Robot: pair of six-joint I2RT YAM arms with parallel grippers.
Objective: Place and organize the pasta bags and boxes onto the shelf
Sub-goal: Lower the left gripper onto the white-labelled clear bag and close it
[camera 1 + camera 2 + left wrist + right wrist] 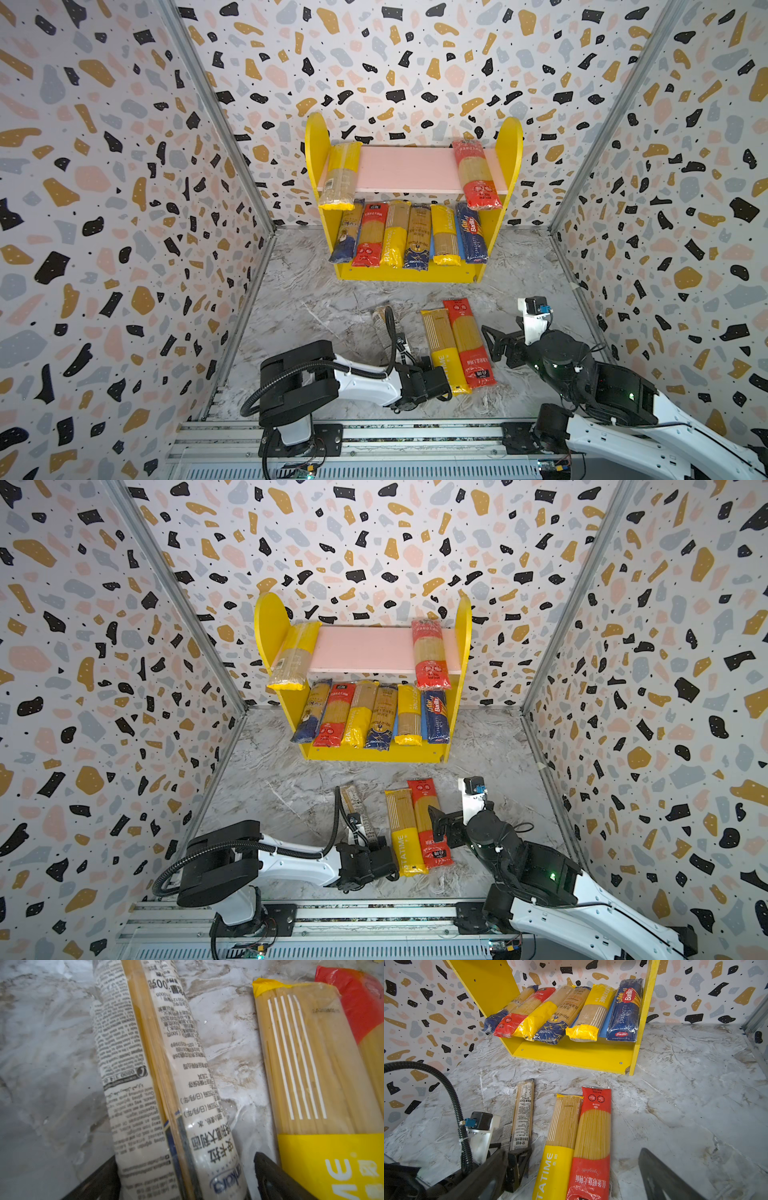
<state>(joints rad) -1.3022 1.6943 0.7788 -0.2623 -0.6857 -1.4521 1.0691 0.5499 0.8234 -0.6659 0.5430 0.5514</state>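
Jaws on your left gripper (185,1155) stand spread apart at 6 o'clock, low over the table (311,299). There is one on each side of the near end of the white printed pack (149,1076). One jaw looks like it touches the pack and the other shows a small gap, so nothing is pinched. That pack lies flat and points away toward 11 o'clock.

On its 3 o'clock side lie the yellow table pack (440,345) and the red table pack (469,340), flat and touching each other.

Your right gripper (492,343) hangs in the air near the red table pack, on its 3 o'clock side. Its jaws are wide and nothing is between them.

Far off at 12 o'clock stands the shelf (409,274). Six packs lie in a row on its blue board (606,1022), and the Barilla pack (471,239) is at the 3 o'clock end. Up on the pink board (407,168), the yellow top pack (340,174) lies at the 9 o'clock end. The red top pack (473,174) lies at the 3 o'clock end, well apart from it.
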